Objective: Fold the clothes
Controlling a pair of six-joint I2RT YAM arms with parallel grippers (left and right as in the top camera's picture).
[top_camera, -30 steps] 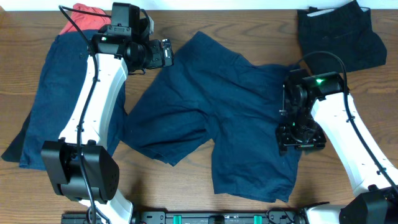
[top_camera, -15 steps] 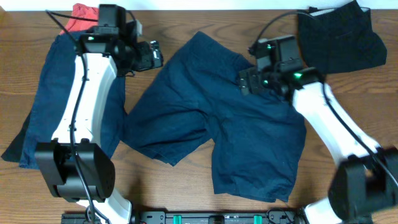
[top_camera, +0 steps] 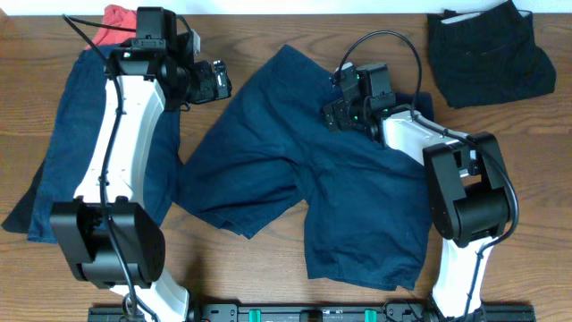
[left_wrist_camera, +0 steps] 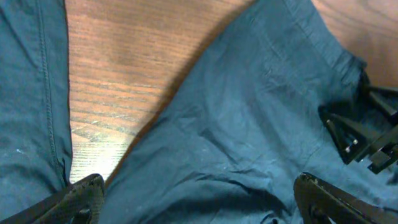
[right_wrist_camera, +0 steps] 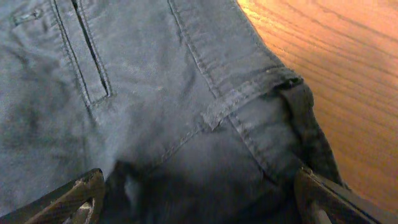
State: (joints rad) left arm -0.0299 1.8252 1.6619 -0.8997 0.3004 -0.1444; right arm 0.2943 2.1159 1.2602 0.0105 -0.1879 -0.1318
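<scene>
Navy shorts (top_camera: 304, 170) lie spread and creased in the middle of the wooden table (top_camera: 268, 31). My left gripper (top_camera: 217, 82) is open above their upper left edge; the left wrist view shows the cloth (left_wrist_camera: 249, 124) between its fingertips. My right gripper (top_camera: 338, 109) is open over the waistband at the shorts' upper right; the right wrist view shows the waistband with a belt loop (right_wrist_camera: 298, 118) and a pocket slit (right_wrist_camera: 87, 56). A second navy garment (top_camera: 80, 134) lies at the left under my left arm. A near-black folded garment (top_camera: 487, 49) lies at the back right.
A red cloth (top_camera: 121, 20) peeks out at the back left behind my left arm. Bare wood shows between the left garment and the middle shorts in the left wrist view (left_wrist_camera: 112, 74).
My right arm swung from the shorts' right side up and left to the waistband. My left gripper shifted slightly left.
</scene>
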